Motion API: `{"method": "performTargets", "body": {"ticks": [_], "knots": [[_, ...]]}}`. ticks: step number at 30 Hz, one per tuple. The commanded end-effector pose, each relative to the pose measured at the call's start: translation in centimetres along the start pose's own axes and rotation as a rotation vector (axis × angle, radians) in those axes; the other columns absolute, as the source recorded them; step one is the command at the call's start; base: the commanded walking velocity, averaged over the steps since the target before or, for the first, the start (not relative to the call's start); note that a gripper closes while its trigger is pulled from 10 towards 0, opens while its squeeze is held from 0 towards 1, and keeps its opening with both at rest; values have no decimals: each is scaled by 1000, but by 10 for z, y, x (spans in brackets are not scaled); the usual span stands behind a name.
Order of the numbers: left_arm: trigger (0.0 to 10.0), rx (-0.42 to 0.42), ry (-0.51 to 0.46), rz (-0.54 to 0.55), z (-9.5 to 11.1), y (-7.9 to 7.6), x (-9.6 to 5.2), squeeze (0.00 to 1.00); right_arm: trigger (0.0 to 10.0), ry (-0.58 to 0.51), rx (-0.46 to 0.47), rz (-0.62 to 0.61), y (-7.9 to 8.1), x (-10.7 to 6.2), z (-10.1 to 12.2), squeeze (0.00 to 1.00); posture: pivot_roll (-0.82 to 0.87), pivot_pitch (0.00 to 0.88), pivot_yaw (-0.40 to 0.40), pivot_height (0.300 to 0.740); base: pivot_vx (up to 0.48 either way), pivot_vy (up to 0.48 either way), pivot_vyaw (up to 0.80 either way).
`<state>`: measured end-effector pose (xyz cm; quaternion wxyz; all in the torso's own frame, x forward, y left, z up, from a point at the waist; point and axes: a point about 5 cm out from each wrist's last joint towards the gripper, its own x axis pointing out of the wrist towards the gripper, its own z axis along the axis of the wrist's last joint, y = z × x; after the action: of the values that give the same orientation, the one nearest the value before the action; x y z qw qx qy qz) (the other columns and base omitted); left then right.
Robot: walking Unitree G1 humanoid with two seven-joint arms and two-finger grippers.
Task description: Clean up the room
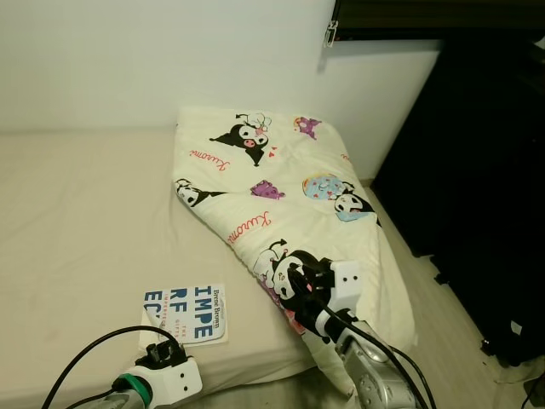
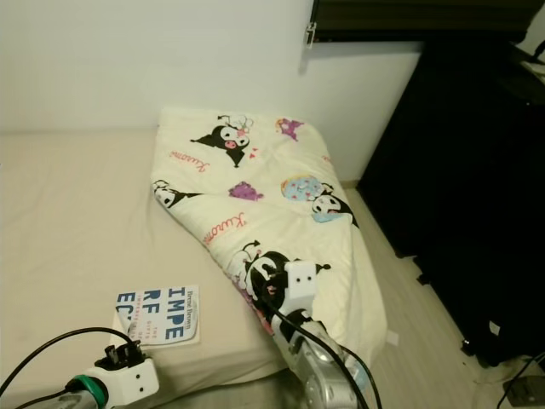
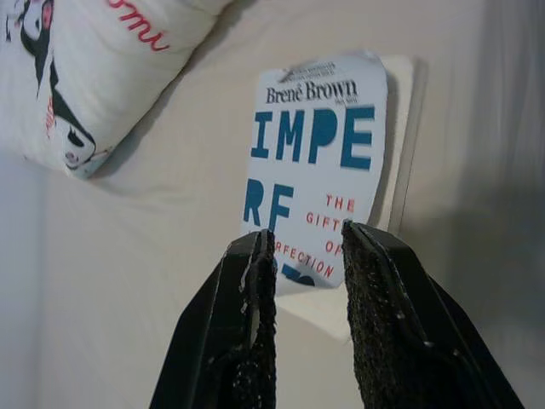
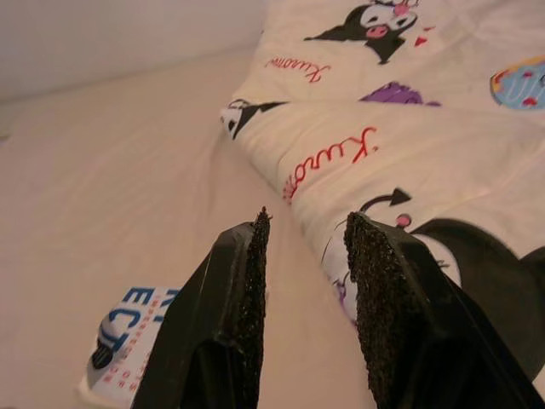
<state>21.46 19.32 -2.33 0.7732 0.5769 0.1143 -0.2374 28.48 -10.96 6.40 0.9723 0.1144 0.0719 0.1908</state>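
A cream blanket printed with black cartoon figures lies folded over the right side of the bed. A white book with blue letters lies flat on the sheet near the bed's front edge. My left gripper hovers at that front edge just short of the book, open, with nothing between its fingers. My right gripper is over the blanket's near corner, pointing along its folded edge, also open and holding nothing.
A beige sheet covers the left part of the bed, which meets a white wall at the back. Tall dark furniture stands to the right, across a strip of pale floor. Black cables loop from my left wrist.
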Motion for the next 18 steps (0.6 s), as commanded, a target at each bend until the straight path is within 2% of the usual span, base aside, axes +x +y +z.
{"method": "performTargets", "body": {"ticks": [1,8,18], "knots": [[10000,37,0,-31,-3,-11,-4,0,10000,7,12,-24,-5,-2,-4,0,56,61,-4,680,0,0,0],[10000,60,-19,-6,-3,-10,0,0,10000,-13,4,-36,-10,1,1,0,54,64,-6,655,0,0,0],[10000,55,-35,34,1,-9,3,0,10000,-17,6,-31,-6,2,0,0,54,61,-6,630,0,0,0]]}}
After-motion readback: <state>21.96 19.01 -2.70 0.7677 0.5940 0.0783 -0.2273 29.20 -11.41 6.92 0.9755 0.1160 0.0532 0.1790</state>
